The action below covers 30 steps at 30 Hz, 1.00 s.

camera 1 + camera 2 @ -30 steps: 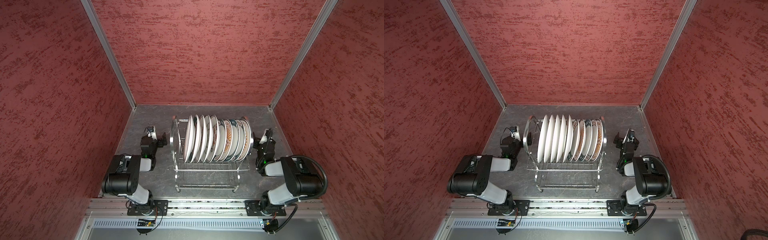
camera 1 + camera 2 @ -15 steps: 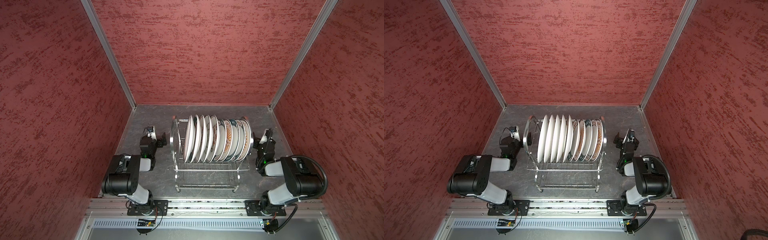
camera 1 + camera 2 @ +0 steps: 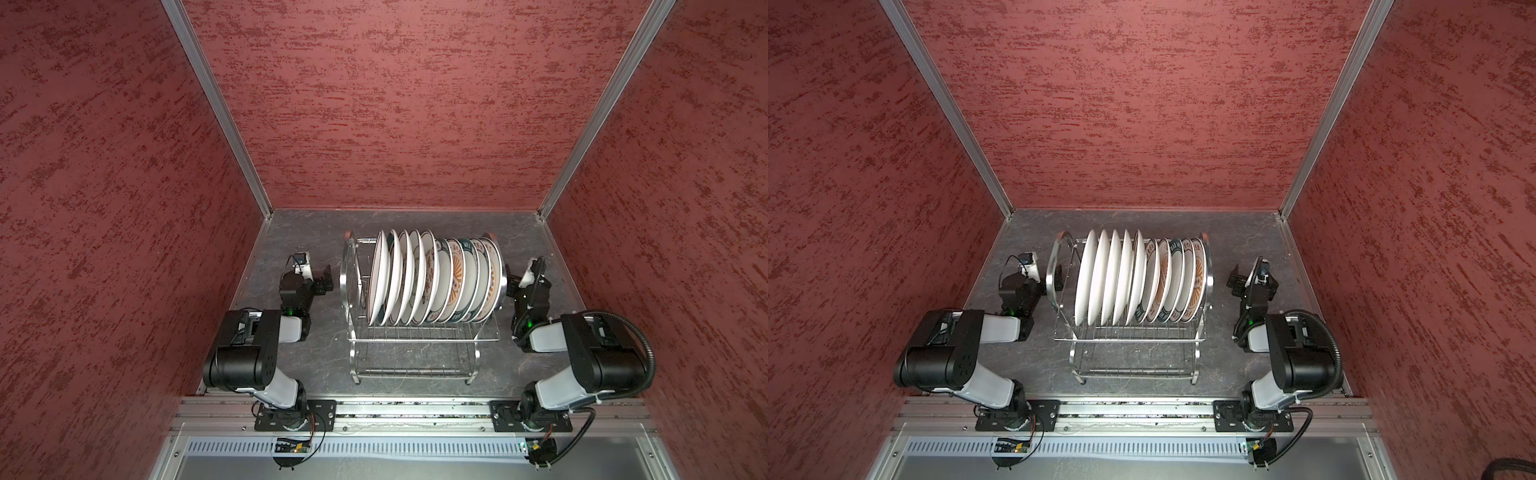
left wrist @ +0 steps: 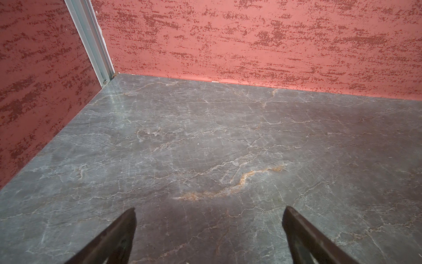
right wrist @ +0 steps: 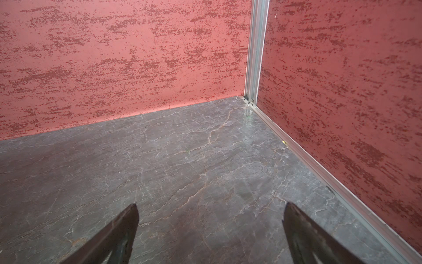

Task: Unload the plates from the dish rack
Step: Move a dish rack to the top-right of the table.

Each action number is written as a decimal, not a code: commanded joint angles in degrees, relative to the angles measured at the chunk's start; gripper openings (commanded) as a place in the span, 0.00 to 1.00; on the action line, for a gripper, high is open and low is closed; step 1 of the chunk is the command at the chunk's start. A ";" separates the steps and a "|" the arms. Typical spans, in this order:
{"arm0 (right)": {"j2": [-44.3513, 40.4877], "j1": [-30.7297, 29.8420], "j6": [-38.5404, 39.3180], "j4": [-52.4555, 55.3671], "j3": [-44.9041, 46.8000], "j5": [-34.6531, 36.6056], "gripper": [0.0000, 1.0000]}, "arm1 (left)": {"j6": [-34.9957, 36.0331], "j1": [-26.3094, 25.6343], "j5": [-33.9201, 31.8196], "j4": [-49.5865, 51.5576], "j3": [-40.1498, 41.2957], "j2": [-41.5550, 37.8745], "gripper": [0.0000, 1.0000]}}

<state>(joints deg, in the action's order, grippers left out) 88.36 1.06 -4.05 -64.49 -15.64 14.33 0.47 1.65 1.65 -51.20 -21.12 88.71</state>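
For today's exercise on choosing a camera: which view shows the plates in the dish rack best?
A top view: the plates stand on edge across the dish rack, the whole row visible with some printed faces. Both top views show this almost equally. The wrist views show tabletop and red walls, no plates.

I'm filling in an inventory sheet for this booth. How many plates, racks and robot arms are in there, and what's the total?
Plates: 10, as best the tightly packed row lets me count
Dish rack: 1
Robot arms: 2, the left arm and the right arm
Total: 13
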 commanded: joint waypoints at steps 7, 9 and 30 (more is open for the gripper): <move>-2.97 0.42 0.25 -0.91 0.65 -1.10 0.99 | 0.46 -0.63 -0.35 3.35 -1.55 -2.54 0.99; -4.06 0.41 0.36 -0.16 0.66 -0.52 0.99 | 0.41 -0.81 -1.13 3.51 -1.64 -2.90 1.00; -27.41 0.39 -10.81 57.79 -16.37 -0.92 0.99 | -10.65 -5.69 -14.93 51.92 -16.99 -20.30 1.00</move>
<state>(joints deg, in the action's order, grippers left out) 63.81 1.08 -11.70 -20.23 -28.95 15.55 -4.51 -3.79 -11.29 -14.87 -34.26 71.07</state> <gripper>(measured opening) 0.989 0.994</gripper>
